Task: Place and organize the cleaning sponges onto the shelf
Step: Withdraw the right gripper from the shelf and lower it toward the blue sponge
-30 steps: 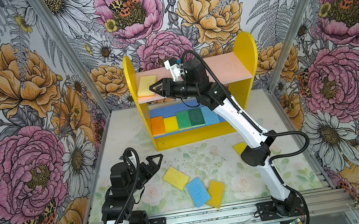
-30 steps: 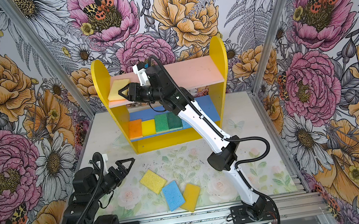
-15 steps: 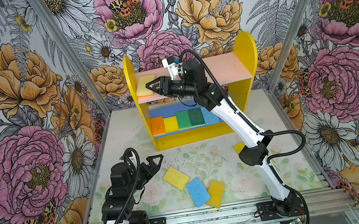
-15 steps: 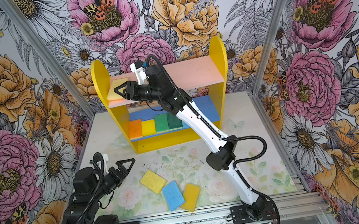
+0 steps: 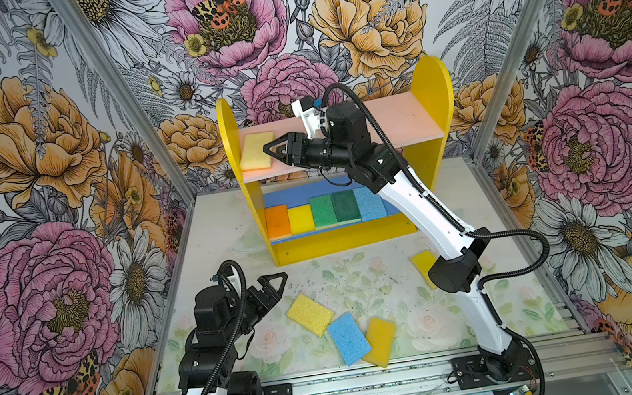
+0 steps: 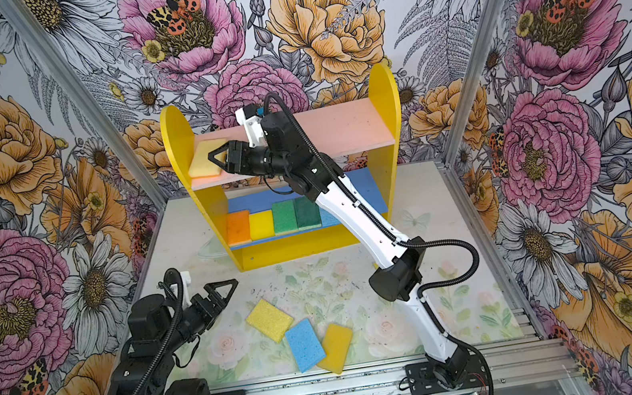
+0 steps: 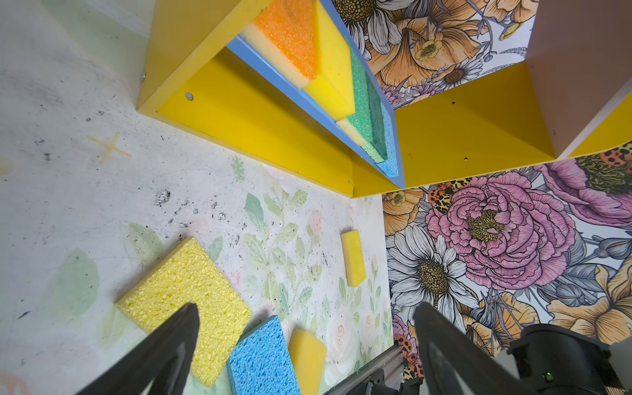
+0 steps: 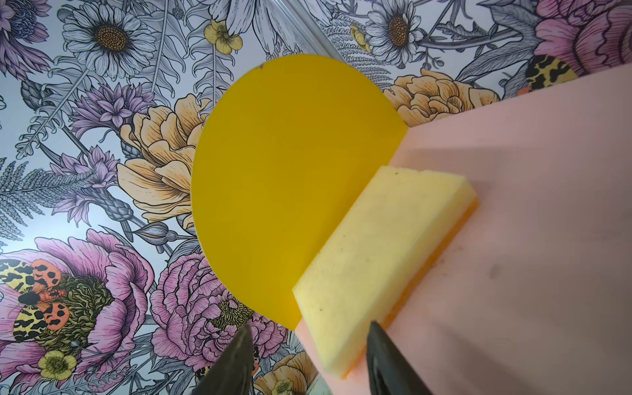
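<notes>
A pale yellow sponge (image 8: 383, 260), orange underneath, lies flat on the pink board (image 8: 530, 273), along the yellow side panel (image 8: 290, 178); the right gripper (image 8: 310, 325) straddles its near end, jaws apart; floral wallpaper (image 8: 102, 136) behind.

Ahead of the matt black jaws of the right gripper (image 8: 309, 326), a pale yellow sponge (image 8: 383, 260) of fine-pored foam lies on a smooth, matt pink board (image 8: 530, 239). Ahead of the jaws of the left gripper (image 7: 307, 307), a coarse, open-pored bright yellow sponge (image 7: 186, 307) and a blue sponge (image 7: 260, 359) lie on a scuffed tabletop (image 7: 85, 171).
</notes>
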Motion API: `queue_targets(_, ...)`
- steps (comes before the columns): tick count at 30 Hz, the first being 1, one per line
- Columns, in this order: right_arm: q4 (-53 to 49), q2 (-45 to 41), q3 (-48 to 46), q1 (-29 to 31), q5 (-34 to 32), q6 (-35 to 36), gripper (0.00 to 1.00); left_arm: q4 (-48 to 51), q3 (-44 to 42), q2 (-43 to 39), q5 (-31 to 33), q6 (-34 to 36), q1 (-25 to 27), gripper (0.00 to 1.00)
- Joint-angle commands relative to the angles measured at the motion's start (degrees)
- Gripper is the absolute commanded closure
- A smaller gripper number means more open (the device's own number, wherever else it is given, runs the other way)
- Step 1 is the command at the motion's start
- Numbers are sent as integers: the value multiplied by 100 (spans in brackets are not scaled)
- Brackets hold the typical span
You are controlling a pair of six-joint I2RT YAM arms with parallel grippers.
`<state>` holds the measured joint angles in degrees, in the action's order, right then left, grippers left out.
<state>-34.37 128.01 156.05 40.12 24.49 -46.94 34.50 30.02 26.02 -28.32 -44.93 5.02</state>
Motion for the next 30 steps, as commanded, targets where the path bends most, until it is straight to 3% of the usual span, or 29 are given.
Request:
queue_targets(1,-131,-4,-58,-106,-406,24,44,-11,169,-44,-139,64,26,1)
queue_targets(12,-105,630,663,-66,-186,-240,42,4,460,27,-183,181,61,1)
queue_targets(19,-123,124,480,87,-18,413,41,34,470,80,-185,182,92,1)
queue_targets(24,-114,-1074,-885,303,-135,1417,40,382,465,170,12,106,166,1)
queue_targets(30,-97,-2852,-3510,377,-427,2087,38,563,18,237,247,-457,441,1)
